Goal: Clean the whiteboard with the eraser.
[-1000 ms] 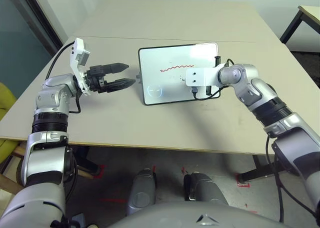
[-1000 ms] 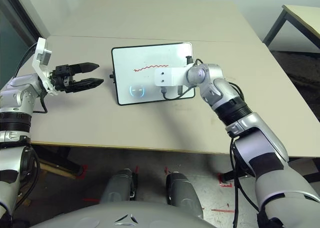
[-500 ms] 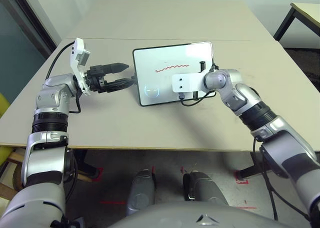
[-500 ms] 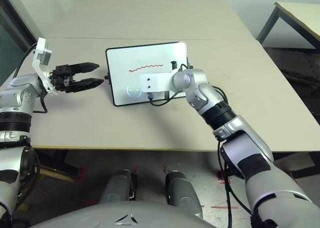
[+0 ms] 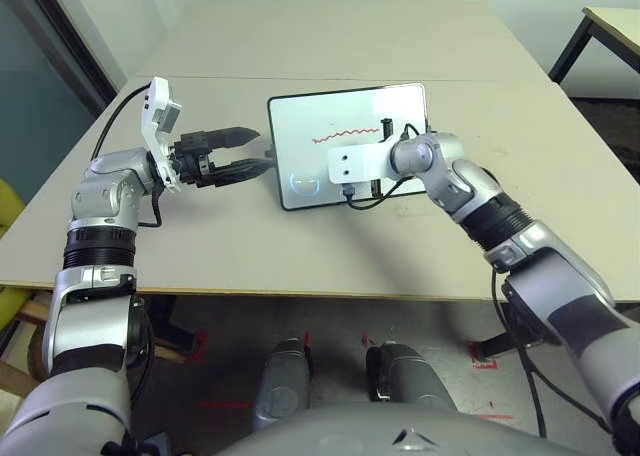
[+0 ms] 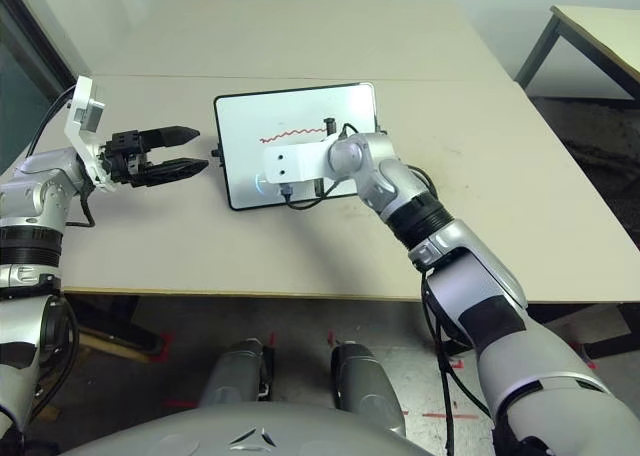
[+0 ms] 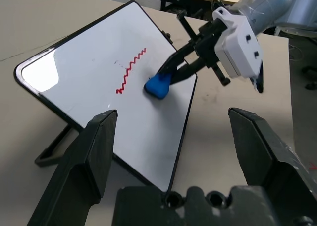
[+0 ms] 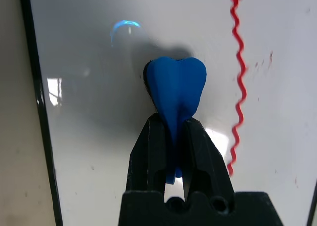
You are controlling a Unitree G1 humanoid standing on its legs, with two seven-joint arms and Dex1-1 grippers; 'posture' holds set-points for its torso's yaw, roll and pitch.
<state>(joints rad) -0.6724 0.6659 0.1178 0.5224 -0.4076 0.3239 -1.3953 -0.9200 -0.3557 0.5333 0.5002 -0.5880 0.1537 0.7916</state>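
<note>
The whiteboard (image 5: 340,111) lies in the middle of the table, black-framed, with a red squiggle (image 5: 345,133) across it and a faint round reflection of blue light near its left corner. My right gripper (image 8: 174,122) is shut on the blue eraser (image 8: 176,87), whose end presses on the board just below the squiggle. The left wrist view shows the eraser (image 7: 158,86) touching the white surface beside the red line. My left gripper (image 5: 245,154) hovers open just left of the board's left edge, holding nothing.
The board stands slightly propped on a black stand (image 7: 52,149). The beige table (image 5: 300,246) stretches wide around it, with its front edge near me. A second table's leg (image 5: 575,41) shows at the far right.
My right arm has swept left across the board with the eraser, from the right side toward the lower middle. The red squiggle still shows. The left arm has stayed put.
</note>
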